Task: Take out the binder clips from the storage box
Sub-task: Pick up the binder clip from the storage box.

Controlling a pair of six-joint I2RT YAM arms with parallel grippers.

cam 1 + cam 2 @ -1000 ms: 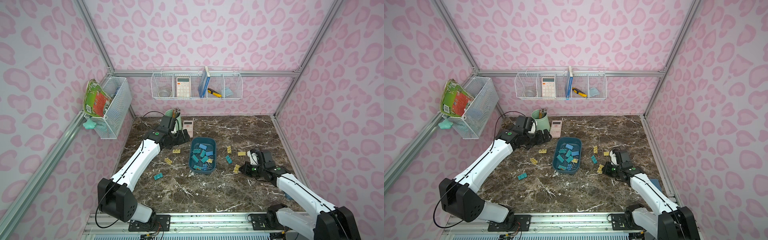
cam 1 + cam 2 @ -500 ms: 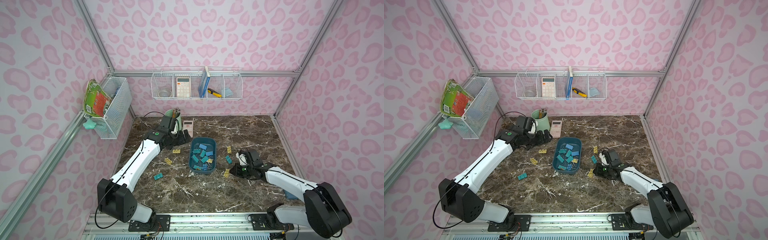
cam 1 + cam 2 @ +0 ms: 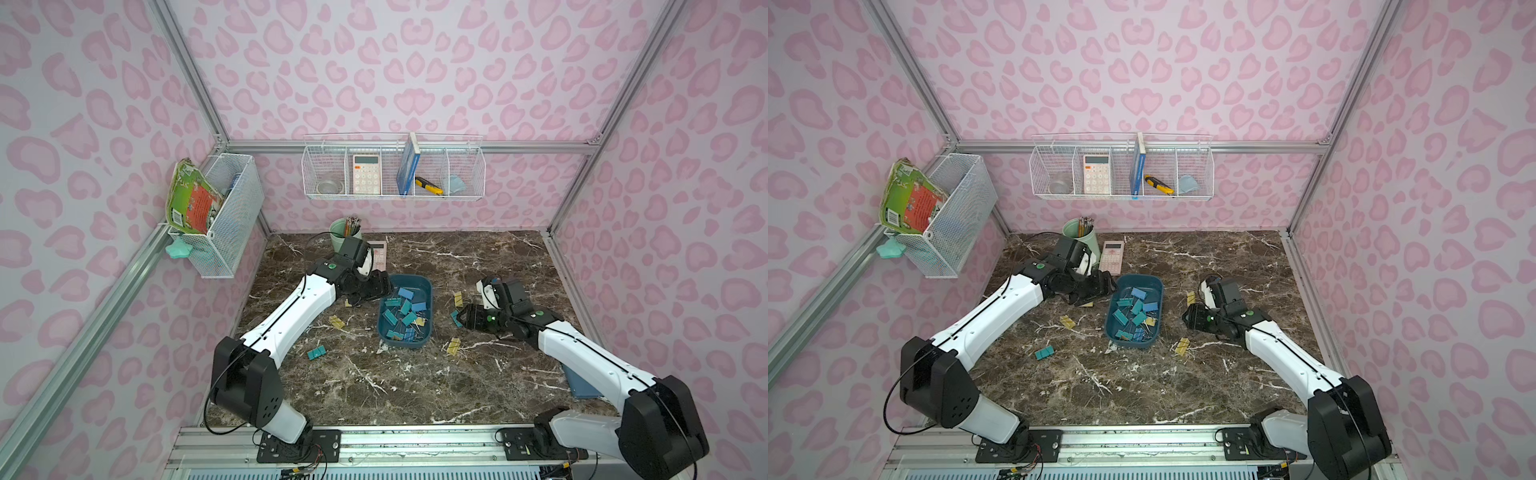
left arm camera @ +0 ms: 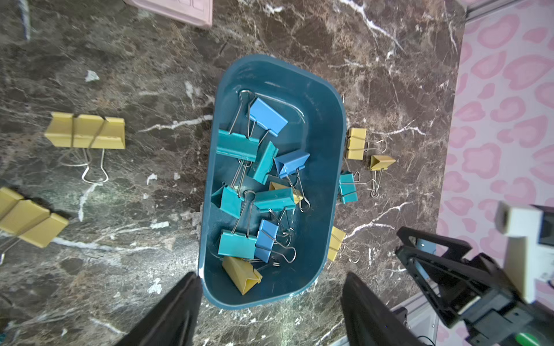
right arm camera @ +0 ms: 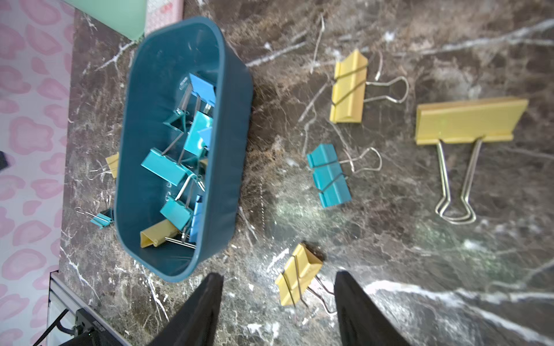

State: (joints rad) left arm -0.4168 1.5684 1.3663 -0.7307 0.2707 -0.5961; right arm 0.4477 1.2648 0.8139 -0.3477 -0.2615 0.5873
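Observation:
The dark teal storage box [image 3: 422,286] [image 3: 1112,316] [image 4: 329,125] [image 5: 230,155] sits mid-table and holds several teal, blue and yellow binder clips [image 3: 401,309] [image 4: 239,146] [image 5: 163,166]. My left gripper [image 3: 376,286] [image 3: 1100,286] [image 4: 271,278] is open and empty, and its fingers are well above the table, by the box's back left corner. My right gripper [image 3: 461,316] [image 3: 1187,316] [image 5: 278,275] is open beside the box. A yellow clip [image 5: 298,274] [image 3: 453,345] lies loose on the table in front of its fingers. More clips lie on the table, among them a teal clip [image 5: 328,175] and a yellow clip [image 4: 85,131].
A mint cup of pencils [image 3: 343,230] and a pink calculator [image 3: 1112,257] stand behind the box. White wire baskets hang on the back wall [image 3: 392,170] and the left wall [image 3: 226,212]. A flat blue object [image 3: 582,384] lies under the right arm.
My right gripper carried a yellow clip leftward, opened and let it go on the table, then drew away. My left gripper came closer to the box and its jaws narrowed a little.

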